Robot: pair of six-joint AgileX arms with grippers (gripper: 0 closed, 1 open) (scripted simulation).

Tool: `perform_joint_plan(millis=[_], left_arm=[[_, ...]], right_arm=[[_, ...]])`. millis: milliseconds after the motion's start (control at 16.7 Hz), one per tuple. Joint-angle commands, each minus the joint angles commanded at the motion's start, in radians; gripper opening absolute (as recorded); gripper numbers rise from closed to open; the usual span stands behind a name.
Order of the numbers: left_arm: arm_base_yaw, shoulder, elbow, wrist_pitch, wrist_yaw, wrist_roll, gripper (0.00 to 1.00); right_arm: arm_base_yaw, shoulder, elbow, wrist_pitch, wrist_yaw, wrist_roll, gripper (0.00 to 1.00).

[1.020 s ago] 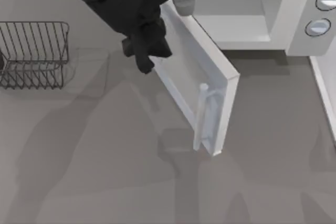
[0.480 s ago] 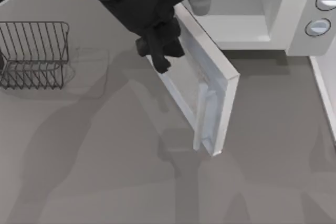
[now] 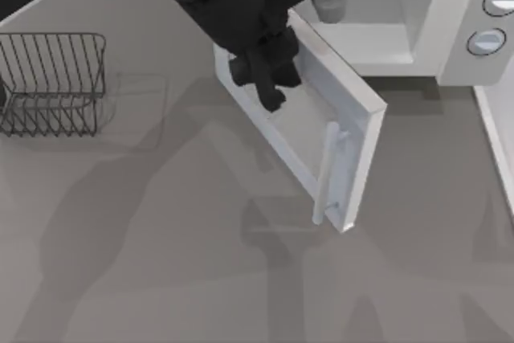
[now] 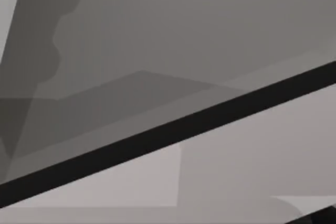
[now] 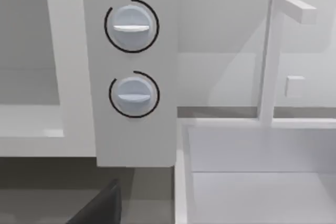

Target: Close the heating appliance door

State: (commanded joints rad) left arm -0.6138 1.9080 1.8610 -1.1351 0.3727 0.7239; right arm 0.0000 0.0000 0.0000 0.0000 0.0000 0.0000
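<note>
so, from above, the left gripper [image 3: 269, 90] sits at the end of the black left arm that comes down from the upper left, and its dark fingers are pressed against the outer face of the door [image 3: 309, 130], over the grey window. i cannot tell how far apart the fingers are, and nothing looks to be held between them. the door stands ajar, swung out from the microwave [image 3: 418, 14], which lies just beyond the gripper toward the table's far right. the door's hinged end is close under the arm, and its free end reaches away from the gripper toward the near side of the table. the pale bar handle [image 3: 325, 174] is near that free edge, a little past the fingertips and apart from them. the open pale cavity [image 3: 377, 6] is behind the door, with two round knobs [image 3: 487, 40] on the panel farther right. well off to the gripper's other side, at the table's left edge, stands a dark wire rack [image 3: 52, 82] on the grey table [image 3: 161, 263].

next, the left wrist view has flat grey surfaces crossed by a dark diagonal band; i cannot tell what they are.

last, the right wrist view faces the microwave's side panel [image 5: 131, 77] with its two knobs [image 5: 131, 24] one above the other, and part of the cavity [image 5: 31, 51] beside them. a white sink [image 5: 252, 171] with a thin square tap [image 5: 273, 56] is beside the panel. a dark piece of the right gripper [image 5: 102, 208] shows at the edge; its opening cannot be told.
</note>
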Motion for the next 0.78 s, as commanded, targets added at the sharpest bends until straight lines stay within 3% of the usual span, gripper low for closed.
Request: perform_joint_plan(millis=[780], left_arm=[[-0.033, 0.037, 0.051, -0.001, -0.013, -0.039, 0.00]], right_arm=[[0.000, 0.000, 0.000, 0.000, 0.000, 0.000, 1.00]])
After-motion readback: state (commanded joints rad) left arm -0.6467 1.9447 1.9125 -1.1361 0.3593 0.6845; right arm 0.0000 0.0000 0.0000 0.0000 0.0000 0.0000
